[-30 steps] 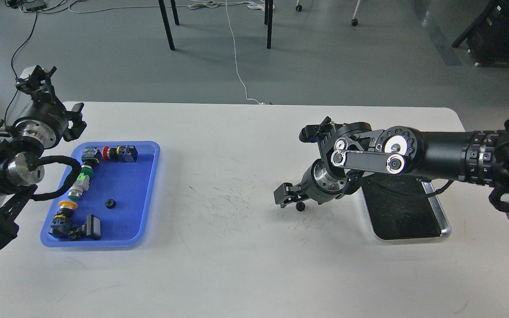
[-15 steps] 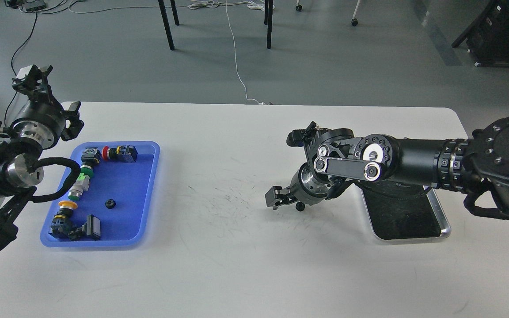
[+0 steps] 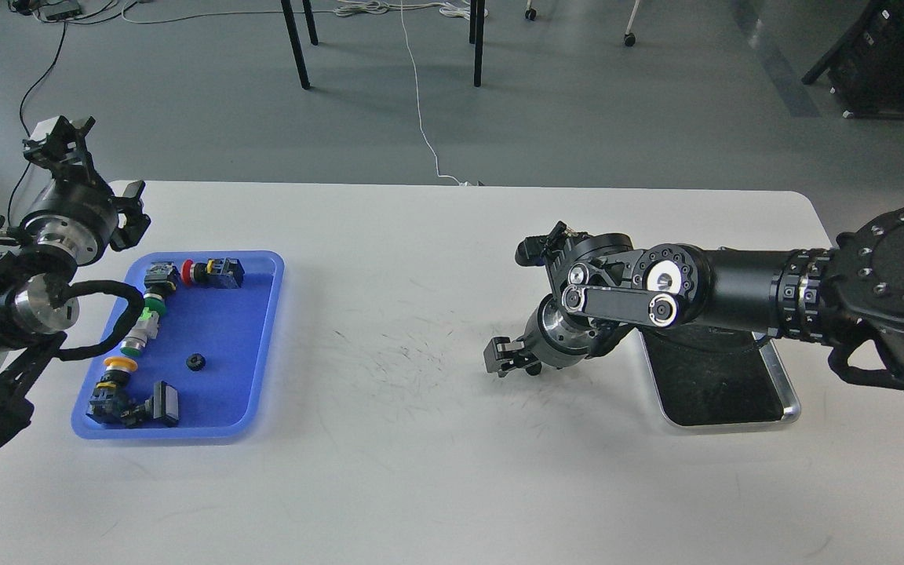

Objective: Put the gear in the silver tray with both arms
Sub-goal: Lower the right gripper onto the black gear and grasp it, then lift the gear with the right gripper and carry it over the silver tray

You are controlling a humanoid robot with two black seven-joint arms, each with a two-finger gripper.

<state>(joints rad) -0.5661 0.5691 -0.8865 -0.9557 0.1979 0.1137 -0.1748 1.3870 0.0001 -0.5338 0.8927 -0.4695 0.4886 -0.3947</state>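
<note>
Right hand (image 3: 508, 359) hangs low over the surface (image 3: 421, 439), left of the silver tray (image 3: 781, 384); its grip can't be told. Left hand (image 3: 60, 141) open and empty.

Black jointed arms (image 3: 742, 290), silver rings, cable hoses.

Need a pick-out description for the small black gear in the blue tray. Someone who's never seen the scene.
Find the blue plastic tray at the left end of the white table. The push-button switches run down its left side and along the top; the gear lies alone on the bare blue floor to their right, touching none. It is the smallest item there: plain black, round, no coloured cap.
</note>
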